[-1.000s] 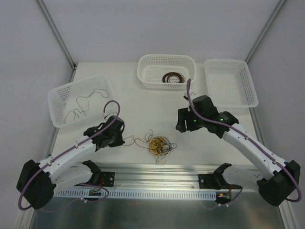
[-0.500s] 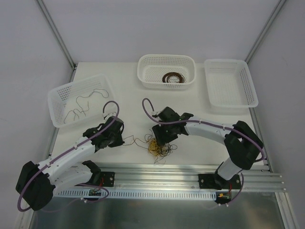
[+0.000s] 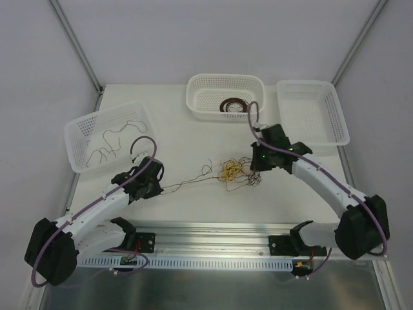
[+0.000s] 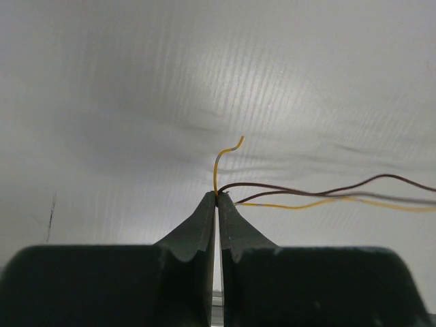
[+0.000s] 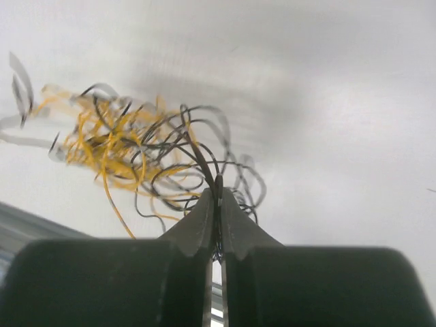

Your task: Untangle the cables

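The cables [image 3: 235,172] are a loose yellow and black clump lifted near the table's middle. Thin strands [image 3: 187,183] stretch left from the clump to my left gripper [image 3: 160,188]. In the left wrist view the left gripper [image 4: 217,196] is shut on a yellow and a dark brown strand [image 4: 320,193] that run off to the right. My right gripper [image 3: 253,166] sits at the clump's right side. In the right wrist view the right gripper [image 5: 218,192] is shut on black loops of the clump [image 5: 126,151], which hangs blurred to its upper left.
A white basket [image 3: 72,145] at the left holds a dark loose strand [image 3: 111,140]. The middle back basket [image 3: 201,97] holds a dark coil [image 3: 235,105]. A third basket [image 3: 313,119] stands at the back right. An aluminium rail [image 3: 213,242] runs along the near edge.
My right arm came in to the clump, shut on it and drew it right and away from the rail. The strands to the left gripper are now stretched out. The left gripper stayed shut.
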